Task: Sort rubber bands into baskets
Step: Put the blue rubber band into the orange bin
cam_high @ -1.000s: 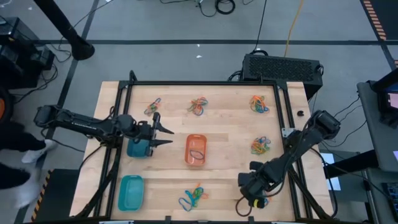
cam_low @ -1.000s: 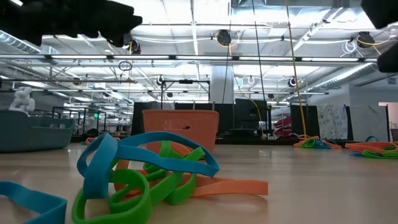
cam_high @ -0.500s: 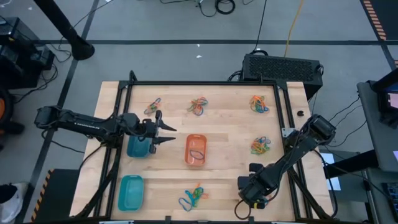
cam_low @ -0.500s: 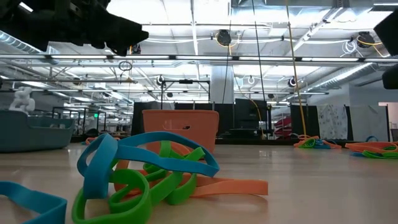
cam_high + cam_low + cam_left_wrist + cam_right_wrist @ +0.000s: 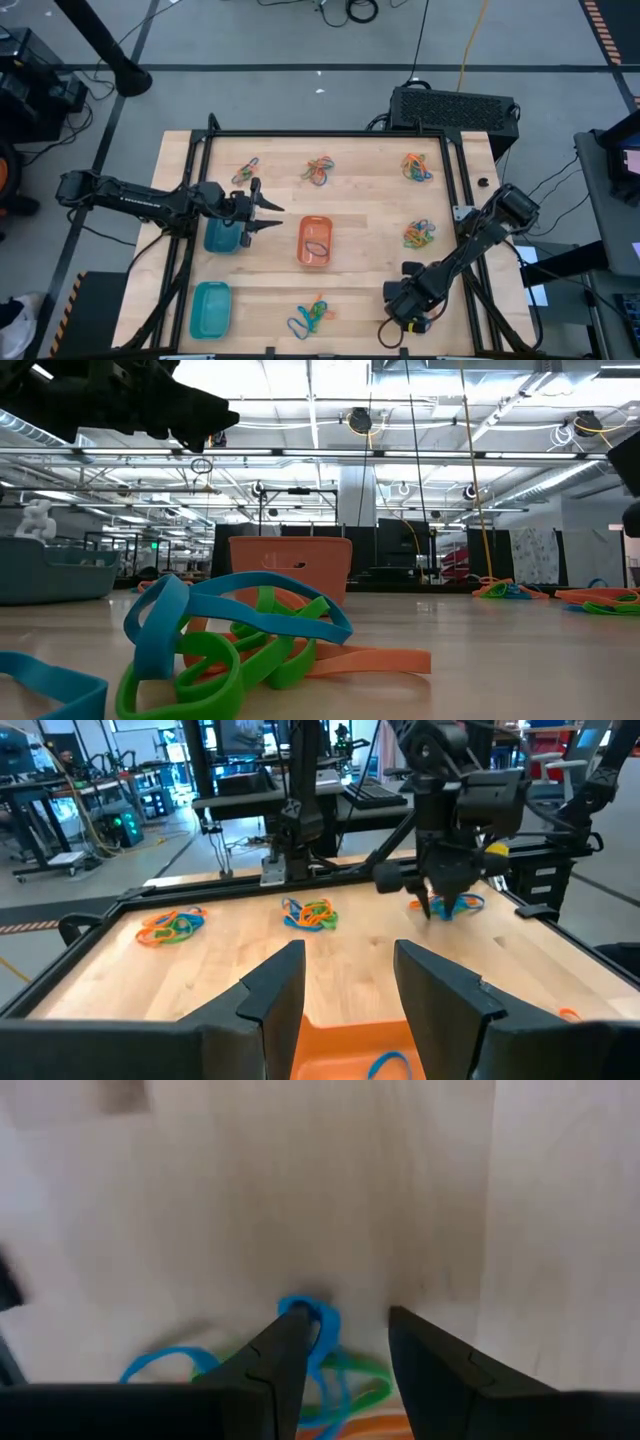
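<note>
Between the right gripper's [image 5: 340,1350] parted, empty fingers [image 5: 285,1355] lies a blue rubber band [image 5: 305,1312].

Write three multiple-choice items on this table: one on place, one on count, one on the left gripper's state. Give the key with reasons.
1. Which basket sits nearest the left gripper?
A. the orange basket
B. the upper blue-teal basket
C. the lower teal rectangular basket

2. How many baskets are on the table?
A. two
B. three
C. five

3. How is the left gripper?
A. open and empty
B. shut on a rubber band
C. shut on a basket's rim

Key:
1 B: in the high view the left gripper hangs right beside the upper blue-teal basket.
2 B: that one, the orange basket and the lower teal rectangular basket make three.
3 A: the left wrist view shows its fingers spread, with nothing between them.
</note>
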Action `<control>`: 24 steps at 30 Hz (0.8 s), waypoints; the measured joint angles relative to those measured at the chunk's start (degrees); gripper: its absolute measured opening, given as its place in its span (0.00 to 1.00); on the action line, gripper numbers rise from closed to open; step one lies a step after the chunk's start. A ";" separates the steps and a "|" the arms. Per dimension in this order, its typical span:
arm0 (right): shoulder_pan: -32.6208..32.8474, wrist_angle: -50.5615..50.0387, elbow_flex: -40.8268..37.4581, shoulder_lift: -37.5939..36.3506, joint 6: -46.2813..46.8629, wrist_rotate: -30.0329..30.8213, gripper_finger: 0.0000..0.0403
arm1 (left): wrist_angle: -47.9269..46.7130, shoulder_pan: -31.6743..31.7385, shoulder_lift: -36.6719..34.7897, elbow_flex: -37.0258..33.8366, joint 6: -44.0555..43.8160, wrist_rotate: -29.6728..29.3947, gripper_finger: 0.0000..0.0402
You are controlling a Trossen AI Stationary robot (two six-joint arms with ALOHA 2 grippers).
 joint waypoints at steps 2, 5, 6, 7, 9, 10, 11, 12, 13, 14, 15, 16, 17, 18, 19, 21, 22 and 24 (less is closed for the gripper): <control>-0.04 0.85 -0.79 -0.23 0.90 -0.26 0.33 | 0.00 0.00 0.00 0.00 0.00 0.00 0.41; -0.02 1.00 -0.88 -0.29 0.38 -0.36 0.31 | -0.02 0.00 0.00 0.00 0.00 0.00 0.41; -0.04 1.03 -0.94 -0.38 0.03 -0.43 0.30 | -0.02 0.00 0.00 0.00 0.00 0.00 0.41; -0.04 1.07 -0.96 -0.48 -0.26 -0.44 0.28 | -0.02 0.00 -0.02 0.00 0.00 0.00 0.41; -0.04 1.20 -1.12 -0.84 -0.84 -0.48 0.24 | -0.02 0.00 -0.02 0.00 0.00 0.00 0.41; -0.02 1.30 -1.15 -1.01 -0.90 -0.57 0.22 | -0.02 0.00 -0.02 0.00 0.00 0.00 0.41; -0.02 1.42 -1.18 -1.26 -0.90 -0.72 0.19 | -0.02 0.00 -0.02 0.00 0.00 0.00 0.41; -0.04 1.45 -1.18 -1.65 -0.90 -0.76 0.16 | -0.02 0.00 -0.02 0.00 0.00 0.00 0.41; -0.04 1.41 -1.20 -2.14 -0.89 -0.76 0.13 | -0.02 0.00 -0.02 0.00 0.00 0.00 0.41; -0.11 1.45 -1.20 -2.66 -0.94 -0.90 0.09 | -0.02 0.00 -0.02 0.00 0.00 0.00 0.41; -0.26 1.65 -1.20 -3.06 -1.06 -1.38 0.06 | -0.02 0.00 -0.02 0.00 0.00 0.00 0.41; -0.39 1.70 -1.20 -3.47 -1.08 -1.89 0.03 | -0.02 0.00 -0.02 0.00 0.00 0.00 0.41; -0.42 1.57 -1.20 -3.85 -1.08 -1.96 0.02 | -0.02 0.00 -0.02 0.00 0.00 -0.02 0.41; -0.53 1.51 -1.20 -4.29 -1.05 -1.90 0.01 | -0.02 0.00 -0.04 0.00 0.00 0.00 0.41; -0.72 1.60 -1.20 -4.71 -1.01 -1.92 0.02 | -0.01 0.00 -0.04 0.00 0.00 0.00 0.41; -0.97 1.55 -1.18 -5.52 -0.82 -1.88 0.02 | -0.02 0.00 -0.03 0.00 0.00 -0.02 0.41; -1.11 1.45 -1.18 -5.91 -0.80 -1.86 0.02 | -0.02 0.00 -0.04 0.00 0.00 -0.02 0.41; -1.62 1.50 -1.18 -6.91 -0.67 -1.72 0.01 | -0.02 0.00 -0.02 0.00 0.00 -0.02 0.41</control>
